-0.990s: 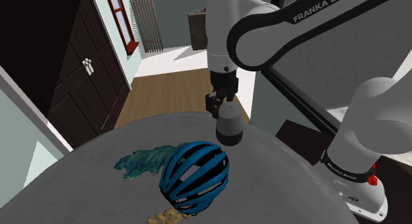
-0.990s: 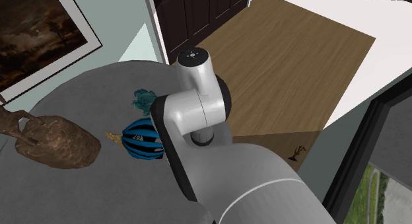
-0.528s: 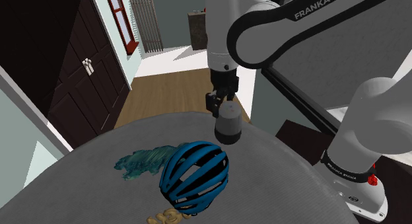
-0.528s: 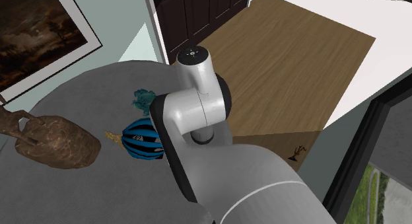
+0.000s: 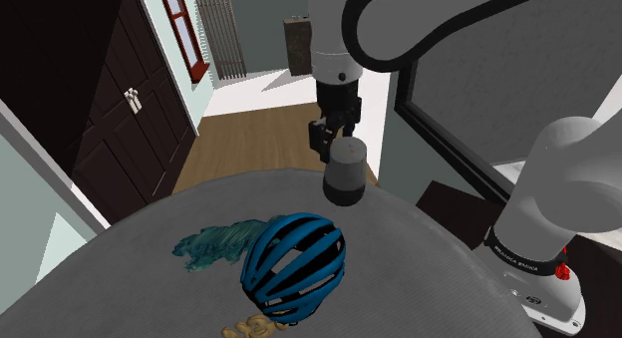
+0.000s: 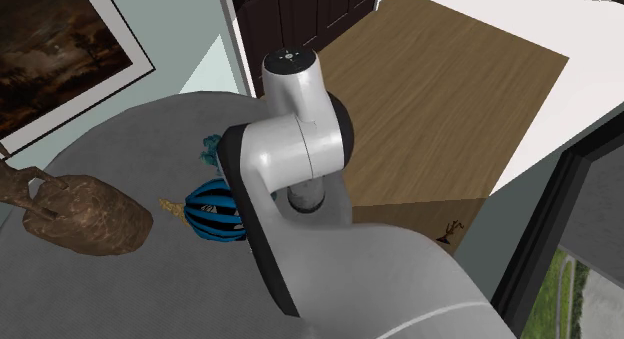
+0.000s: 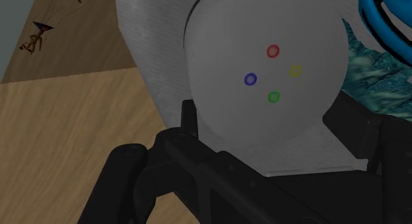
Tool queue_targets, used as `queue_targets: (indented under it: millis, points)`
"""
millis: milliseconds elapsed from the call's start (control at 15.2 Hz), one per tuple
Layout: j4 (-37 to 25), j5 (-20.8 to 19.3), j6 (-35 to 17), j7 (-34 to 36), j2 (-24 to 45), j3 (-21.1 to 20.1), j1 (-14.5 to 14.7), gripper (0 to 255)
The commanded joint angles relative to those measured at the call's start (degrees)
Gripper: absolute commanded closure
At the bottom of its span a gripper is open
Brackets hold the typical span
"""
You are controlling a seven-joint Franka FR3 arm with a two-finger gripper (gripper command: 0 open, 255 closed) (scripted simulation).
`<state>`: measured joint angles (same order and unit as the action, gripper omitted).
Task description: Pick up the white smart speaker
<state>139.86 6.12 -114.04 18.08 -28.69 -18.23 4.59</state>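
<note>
Pinching a pale grey, round-topped smart speaker (image 5: pixel 345 181) with four coloured dots in the black two-finger hand (image 5: pixel 339 147), over the grey counter (image 5: pixel 429 266), beyond a blue ribbed helmet (image 5: pixel 294 261).

Pale grey rounded cylindrical smart speaker (image 5: pixel 345 179) (image 7: pixel 264 64), upright, darker toward base; flat top shows red, yellow, green, blue rings. Clasped near top by black gripper (image 5: pixel 339 147), by grey table's (image 5: pixel 120 276) far edge.

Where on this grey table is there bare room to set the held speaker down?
Bare table between the blue helmet and the arm's base; also beyond the teal cloth, toward the shoulder view's left. Crowded around helmet and cloth.
</note>
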Motion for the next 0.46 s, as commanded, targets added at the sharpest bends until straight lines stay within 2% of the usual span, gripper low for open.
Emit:
queue_targets:
  millis: [0,396]
  points:
    - [-1.3,-0.1,1.6,-0.1,-0.3,0.2,0.0,255]
    - [-4.1,-0.2,4.9,-0.2,-0.9,0.6,-0.1,255]
